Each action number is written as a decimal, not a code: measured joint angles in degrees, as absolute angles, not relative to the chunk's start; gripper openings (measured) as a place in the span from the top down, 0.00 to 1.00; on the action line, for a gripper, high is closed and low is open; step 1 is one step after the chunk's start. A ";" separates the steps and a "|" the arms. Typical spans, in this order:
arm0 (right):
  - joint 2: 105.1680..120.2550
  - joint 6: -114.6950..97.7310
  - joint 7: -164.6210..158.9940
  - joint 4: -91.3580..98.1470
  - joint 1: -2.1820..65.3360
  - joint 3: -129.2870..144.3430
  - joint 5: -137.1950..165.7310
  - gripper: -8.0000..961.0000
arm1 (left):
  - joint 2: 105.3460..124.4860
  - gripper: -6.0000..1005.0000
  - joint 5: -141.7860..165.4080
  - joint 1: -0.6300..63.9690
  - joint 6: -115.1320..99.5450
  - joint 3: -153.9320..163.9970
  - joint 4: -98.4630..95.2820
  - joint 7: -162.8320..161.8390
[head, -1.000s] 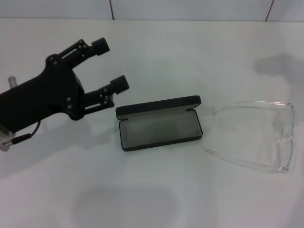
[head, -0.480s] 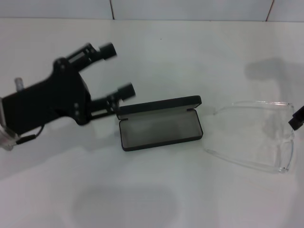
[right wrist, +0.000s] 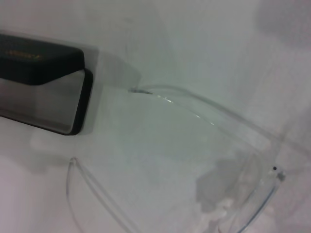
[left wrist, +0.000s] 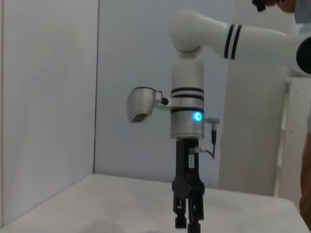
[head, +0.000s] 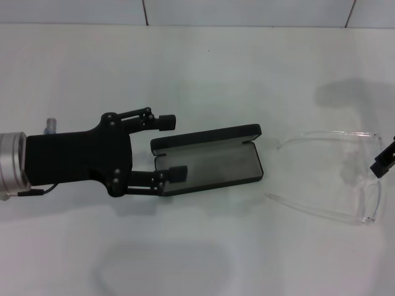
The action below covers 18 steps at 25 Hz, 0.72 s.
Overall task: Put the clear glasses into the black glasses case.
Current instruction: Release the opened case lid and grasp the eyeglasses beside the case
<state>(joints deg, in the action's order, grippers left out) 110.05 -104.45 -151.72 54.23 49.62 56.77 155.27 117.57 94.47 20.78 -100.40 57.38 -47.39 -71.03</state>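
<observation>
- Since a second ago, the left hand (head: 171, 148) has swung down to the black glasses case (head: 208, 160), its released fingers straddling the case's left end; the right hand (head: 384, 160) has entered by the frame.
- The right hand is not clenched but open.
- The clear glasses (head: 336, 176) lie unfolded on the surface (head: 203, 68), just right of the open case.
- The left hand should steady the case; the right should pinch the front frame, not the thin arms.

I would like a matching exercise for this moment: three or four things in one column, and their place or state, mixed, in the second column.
Things:
1. black glasses case
2. clear glasses
3. left tool
4. right tool

States:
a. at the picture's right edge, by the lenses
b. open, fingers at the case's left end
c. lid open, empty
d. lying unfolded on the table

Pairs: 1-c, 2-d, 3-b, 4-a
</observation>
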 joint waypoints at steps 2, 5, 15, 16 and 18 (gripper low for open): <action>110.32 -104.18 -151.81 54.05 49.79 57.07 155.71 0.27 | 117.63 0.15 95.25 20.53 -100.40 57.35 -48.16 -70.96; 110.74 -103.55 -151.93 52.51 50.37 57.15 156.70 0.28 | 117.93 0.15 96.17 20.39 -100.27 57.33 -48.56 -70.81; 111.52 -101.38 -152.35 50.88 50.71 57.03 157.71 0.29 | 118.13 0.15 96.77 20.38 -100.14 57.26 -48.60 -68.97; 111.58 -101.08 -152.35 50.72 50.71 57.01 157.91 0.30 | 118.15 0.15 96.77 20.36 -100.14 57.24 -48.60 -68.80; 111.70 -100.43 -152.36 50.43 50.71 57.00 158.15 0.30 | 118.17 0.16 96.77 20.33 -100.11 57.22 -48.60 -68.64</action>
